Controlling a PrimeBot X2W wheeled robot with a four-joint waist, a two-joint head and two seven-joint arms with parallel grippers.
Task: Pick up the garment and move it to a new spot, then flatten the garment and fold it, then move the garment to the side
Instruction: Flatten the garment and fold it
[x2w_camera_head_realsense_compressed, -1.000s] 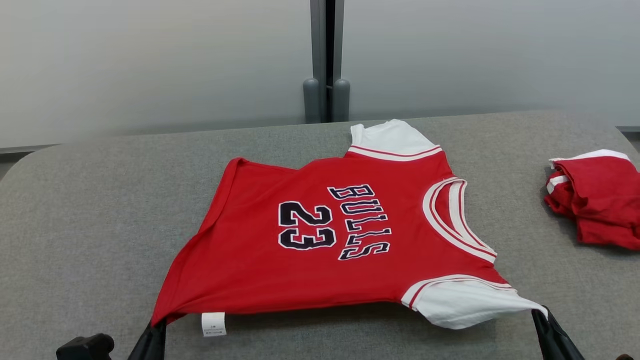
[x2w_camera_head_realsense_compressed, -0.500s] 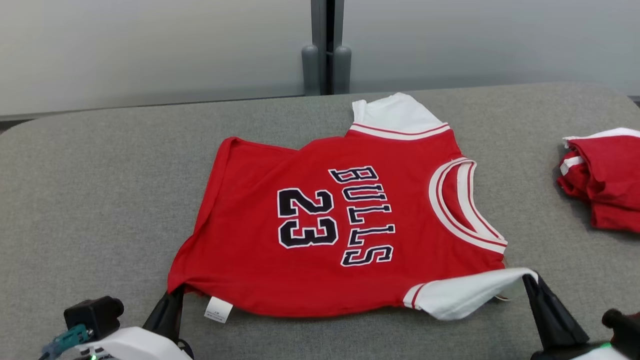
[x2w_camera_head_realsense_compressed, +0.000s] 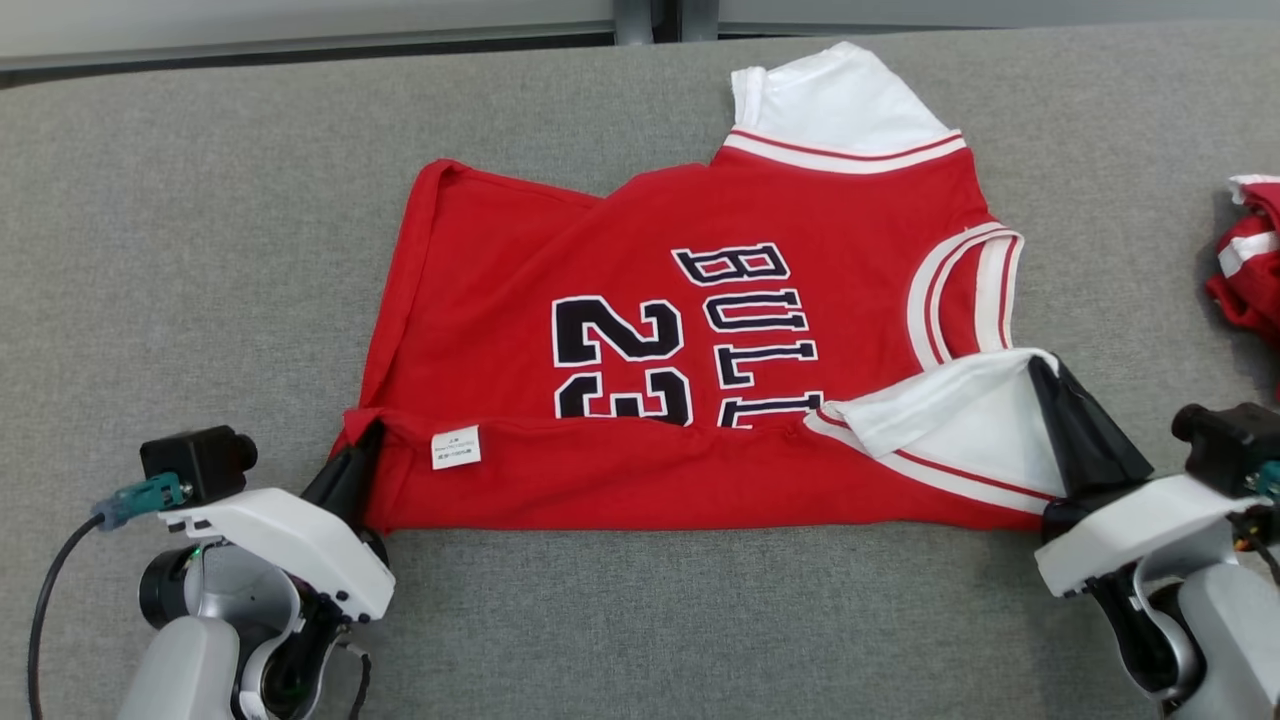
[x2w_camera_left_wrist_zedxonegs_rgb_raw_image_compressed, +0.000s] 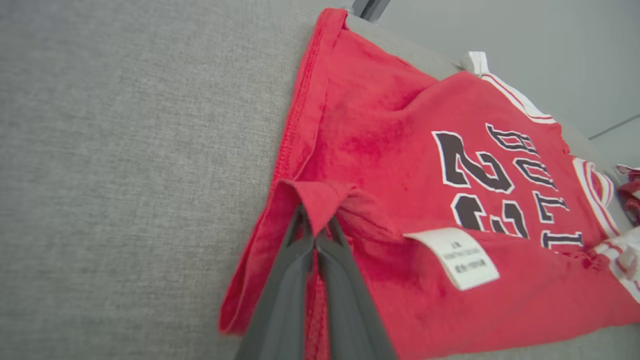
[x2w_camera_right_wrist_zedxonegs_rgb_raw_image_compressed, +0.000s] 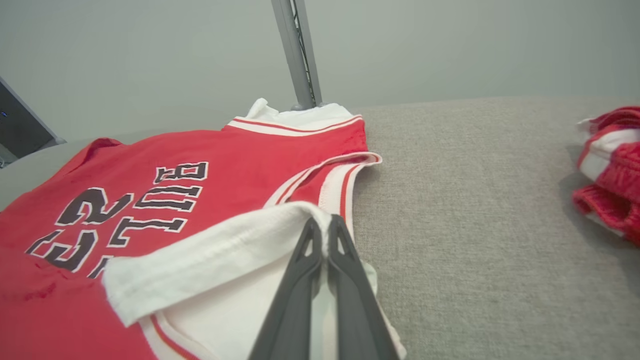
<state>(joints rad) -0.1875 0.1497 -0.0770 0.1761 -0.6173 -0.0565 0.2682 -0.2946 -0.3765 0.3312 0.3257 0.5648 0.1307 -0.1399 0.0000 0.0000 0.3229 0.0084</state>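
Red jersey (x2w_camera_head_realsense_compressed: 700, 300) lying on grey worktop (x2w_camera_head_realsense_compressed: 200, 200), near edge lying doubled over its number, left jaws pinching hem corner (x2w_camera_left_wrist_zedxonegs_rgb_raw_image_compressed: 320, 195), right jaws pinching white sleeve (x2w_camera_head_realsense_compressed: 960, 420)

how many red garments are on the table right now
2. The Bulls jersey lies in the middle of the table, near edge folded over. A bunched red garment sits at the right edge, partly cut off; it could be more than one piece.
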